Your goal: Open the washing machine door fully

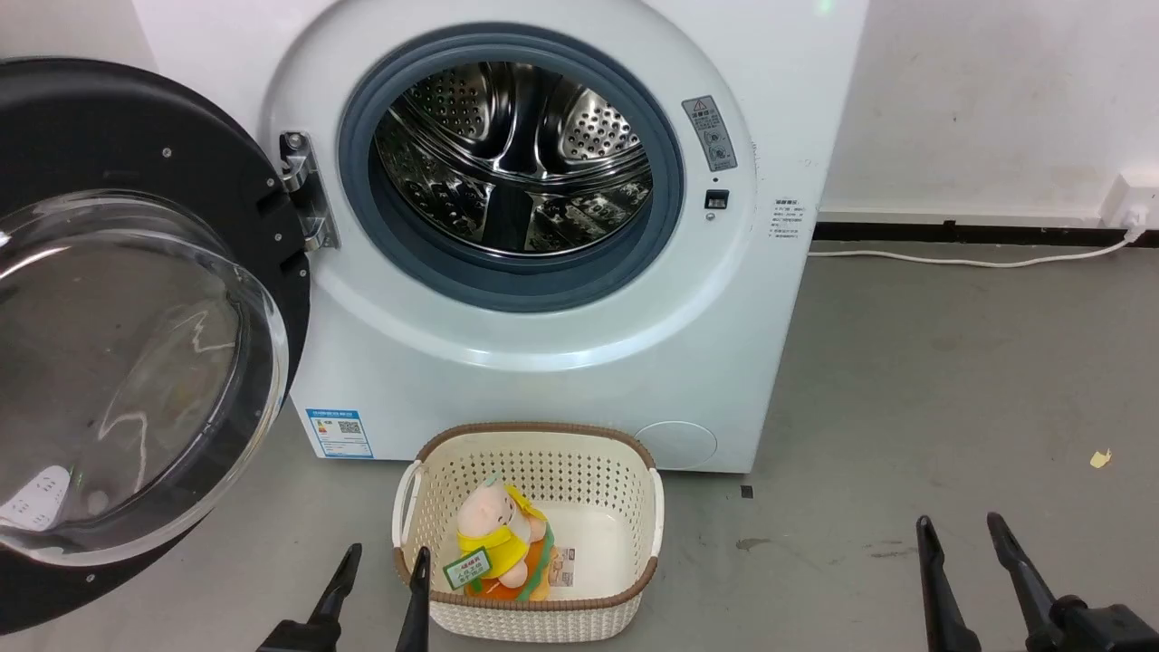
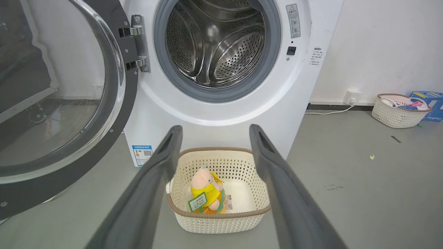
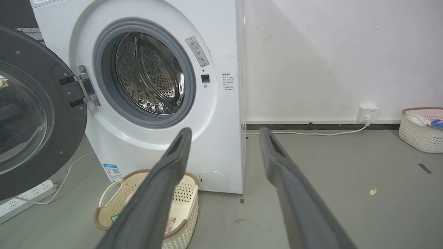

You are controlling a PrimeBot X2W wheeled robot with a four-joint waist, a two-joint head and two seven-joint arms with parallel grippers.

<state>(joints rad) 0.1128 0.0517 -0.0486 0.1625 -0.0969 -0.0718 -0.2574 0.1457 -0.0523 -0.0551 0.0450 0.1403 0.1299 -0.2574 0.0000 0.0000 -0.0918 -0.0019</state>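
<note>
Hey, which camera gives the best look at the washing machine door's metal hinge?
The left wrist view: the hinge is nearest and largest there, with its plate and both arms sharp. The head view shows it smaller, from above; the right wrist view shows it smaller still, at an angle.

Left gripper (image 1: 387,550) and right gripper (image 1: 959,520) alike — two long, tapering, dark-grey fingers with slotted tips.

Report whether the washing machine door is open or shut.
Open. The washing machine door stands swung out on its hinge, steel drum fully exposed.
</note>
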